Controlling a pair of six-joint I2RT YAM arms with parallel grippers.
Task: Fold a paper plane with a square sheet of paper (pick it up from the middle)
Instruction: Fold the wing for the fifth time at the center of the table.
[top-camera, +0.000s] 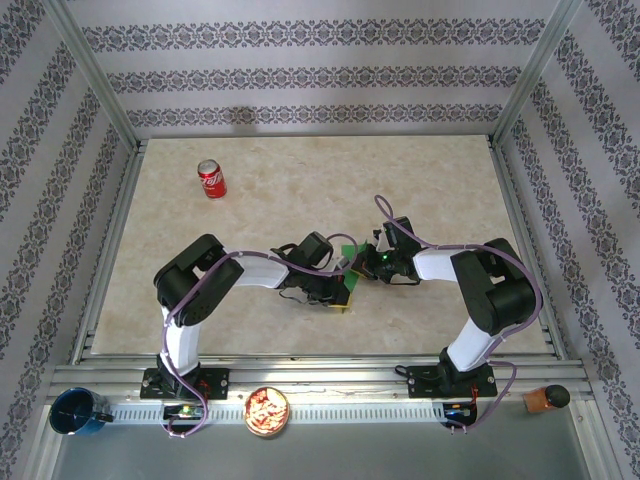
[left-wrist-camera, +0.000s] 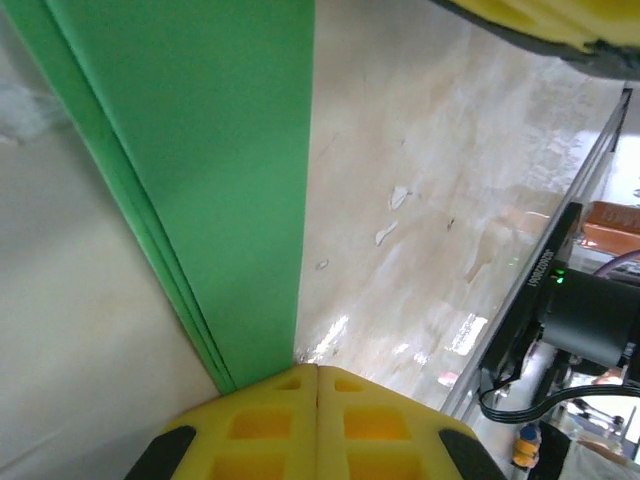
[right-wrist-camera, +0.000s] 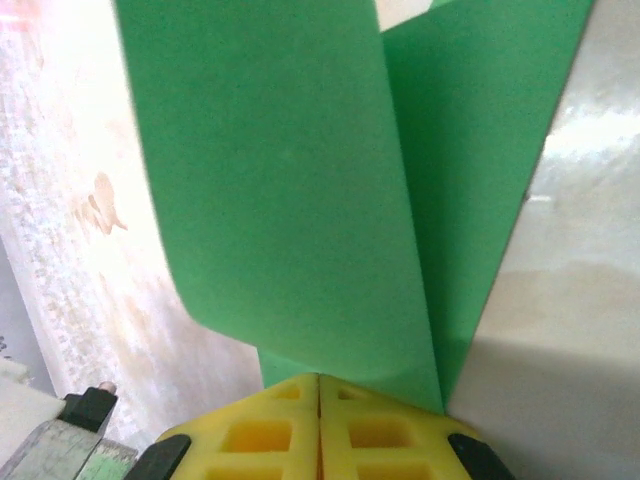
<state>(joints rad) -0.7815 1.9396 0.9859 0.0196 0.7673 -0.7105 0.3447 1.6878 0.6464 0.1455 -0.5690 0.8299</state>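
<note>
The square sheet of paper (top-camera: 350, 249) is bright green and folded into a narrower strip, held low over the middle of the table between my two grippers. In the left wrist view the paper (left-wrist-camera: 200, 170) shows several stacked layers along its left edge, and its end runs under my left gripper (left-wrist-camera: 318, 368), whose yellow jaws are pressed together. In the right wrist view a curled flap of the paper (right-wrist-camera: 290, 190) comes out of the seam of my right gripper (right-wrist-camera: 320, 377), which is shut on it. From above, the left gripper (top-camera: 345, 298) and right gripper (top-camera: 372, 262) nearly touch.
A red soda can (top-camera: 211, 179) stands upright at the far left of the table. Off the near edge are a blue cup (top-camera: 78, 412), a bowl of snacks (top-camera: 267, 411) and a brown object (top-camera: 545, 398). Metal frame rails (top-camera: 525, 215) border the table.
</note>
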